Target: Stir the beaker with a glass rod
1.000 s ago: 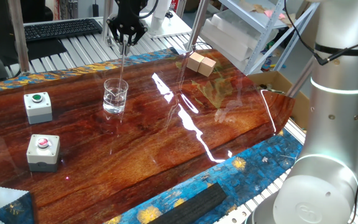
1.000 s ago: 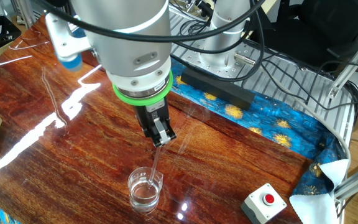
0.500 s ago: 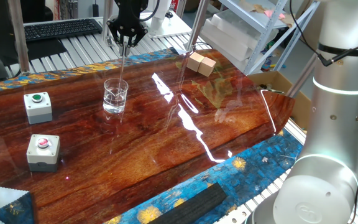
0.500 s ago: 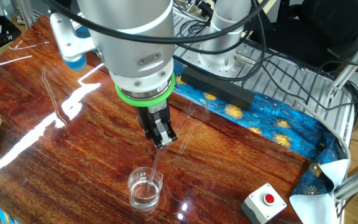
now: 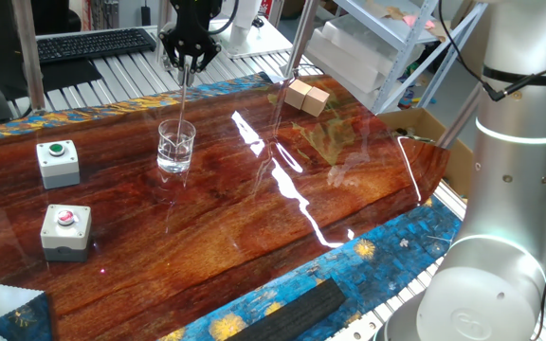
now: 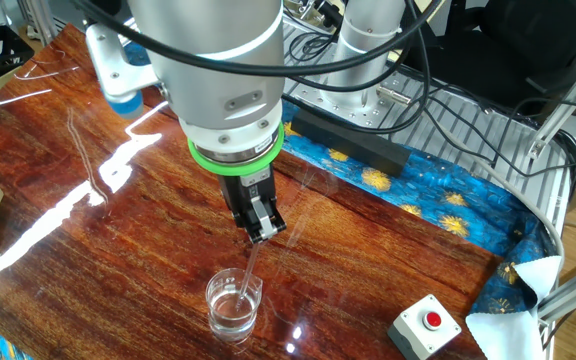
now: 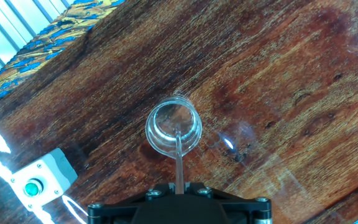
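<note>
Beaker: you see the beaker [image 5: 176, 147] upright on the wooden table [image 5: 254, 218], left of centre in one fixed view, bottom centre in the other [image 6: 234, 303].
Rod: your glass rod [image 6: 249, 270] slants down from above, its lower end inside the beaker; the hand view shows the rod [image 7: 179, 158] running into the rim.
Gripper: your gripper [image 6: 261, 229] is pinching the rod's top end, pointing down above the beaker.
Nearby: two grey button boxes, green [image 5: 58, 162] and red [image 5: 66, 230], sit at the left; wooden blocks [image 5: 307, 97] upper centre.
</note>
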You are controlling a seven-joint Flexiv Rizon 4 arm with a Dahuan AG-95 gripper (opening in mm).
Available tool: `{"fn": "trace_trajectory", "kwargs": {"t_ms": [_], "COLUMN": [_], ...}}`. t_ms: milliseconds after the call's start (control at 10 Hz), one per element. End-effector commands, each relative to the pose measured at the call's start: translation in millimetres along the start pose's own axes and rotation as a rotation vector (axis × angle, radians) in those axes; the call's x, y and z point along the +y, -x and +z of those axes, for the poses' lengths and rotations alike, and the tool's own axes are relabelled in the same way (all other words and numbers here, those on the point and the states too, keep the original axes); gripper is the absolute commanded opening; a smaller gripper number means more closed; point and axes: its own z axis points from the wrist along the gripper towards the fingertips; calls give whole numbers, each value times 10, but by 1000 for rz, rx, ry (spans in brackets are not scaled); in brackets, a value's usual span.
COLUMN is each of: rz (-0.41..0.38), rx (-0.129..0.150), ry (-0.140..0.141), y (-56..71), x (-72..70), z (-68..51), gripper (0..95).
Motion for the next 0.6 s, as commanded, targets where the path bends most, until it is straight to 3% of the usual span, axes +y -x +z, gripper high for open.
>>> {"fn": "trace_trajectory", "kwargs": {"t_ms": [100,500,600], "rz": [5,-11,-12], "rx": [0,5,6], "ry": [2,5,7], "y": [10,11,14], "x": [6,6,4], "z": [-3,-2,0], "gripper": [0,0,190]}}
